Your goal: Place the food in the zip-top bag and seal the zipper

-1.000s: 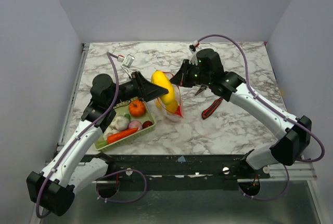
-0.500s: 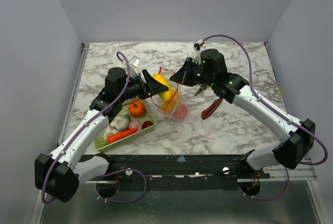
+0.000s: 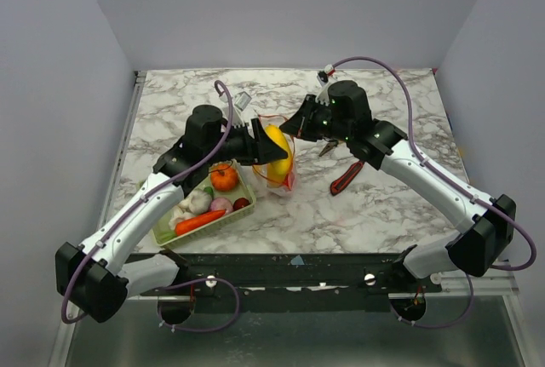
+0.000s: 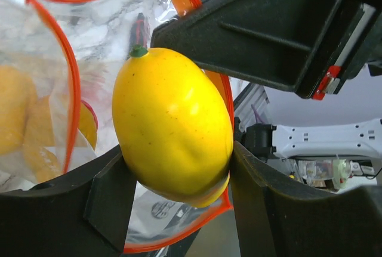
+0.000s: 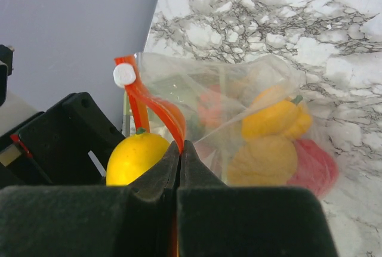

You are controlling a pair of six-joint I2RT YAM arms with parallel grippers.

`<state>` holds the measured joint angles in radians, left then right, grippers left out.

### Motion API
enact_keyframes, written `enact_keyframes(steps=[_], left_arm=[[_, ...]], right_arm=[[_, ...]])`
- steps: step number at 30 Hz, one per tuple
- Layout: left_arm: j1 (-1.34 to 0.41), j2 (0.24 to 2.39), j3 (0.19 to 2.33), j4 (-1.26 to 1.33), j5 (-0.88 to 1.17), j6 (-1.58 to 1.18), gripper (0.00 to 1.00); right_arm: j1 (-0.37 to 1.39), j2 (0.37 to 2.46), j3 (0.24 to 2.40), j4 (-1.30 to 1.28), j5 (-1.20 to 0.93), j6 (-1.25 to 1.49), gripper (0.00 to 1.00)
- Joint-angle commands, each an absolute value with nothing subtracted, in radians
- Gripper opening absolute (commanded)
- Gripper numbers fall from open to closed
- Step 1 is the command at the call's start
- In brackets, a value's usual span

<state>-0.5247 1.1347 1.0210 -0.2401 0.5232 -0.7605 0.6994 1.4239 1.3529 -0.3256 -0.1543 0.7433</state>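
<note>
Our left gripper (image 4: 179,176) gripped a yellow lemon (image 4: 173,123) between half-spread fingers, right at the mouth of the zip-top bag (image 5: 239,90) and ringed by its red-orange zipper (image 4: 71,96). Our right gripper (image 5: 179,149), fully closed, pinched the zipper edge and held the bag upright. Yellow, orange and red food (image 5: 268,149) lay inside the bag.

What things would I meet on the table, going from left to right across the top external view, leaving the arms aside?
In order: pale green mesh basket → glossy yellow toy lemon → red-and-black utility knife.
</note>
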Motion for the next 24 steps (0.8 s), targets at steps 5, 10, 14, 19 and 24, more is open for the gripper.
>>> enact_keyframes(steps=[5,10,14,19,24], left_arm=[[-0.532,1.179,1.035,-0.341,0.530,-0.675,0.43],[-0.512,1.256,1.113,-0.377,0.505,-0.729,0.61],[-0.508,1.271,1.193,-0.426,0.430,-0.713,0.89],[-0.495,1.232,1.189,-0.444,0.425,-0.686,0.97],[-0.486,1.110,1.108,-0.439,0.432,-0.630,0.87]], right_arm=[[0.709,1.412,1.365,-0.287,-0.137,0.744,0.00],[0.710,1.420,1.361,-0.286,-0.147,0.744,0.00],[0.709,1.424,1.356,-0.293,-0.125,0.730,0.00],[0.709,1.427,1.334,-0.293,-0.102,0.726,0.00],[0.710,1.435,1.332,-0.307,-0.089,0.715,0.00]])
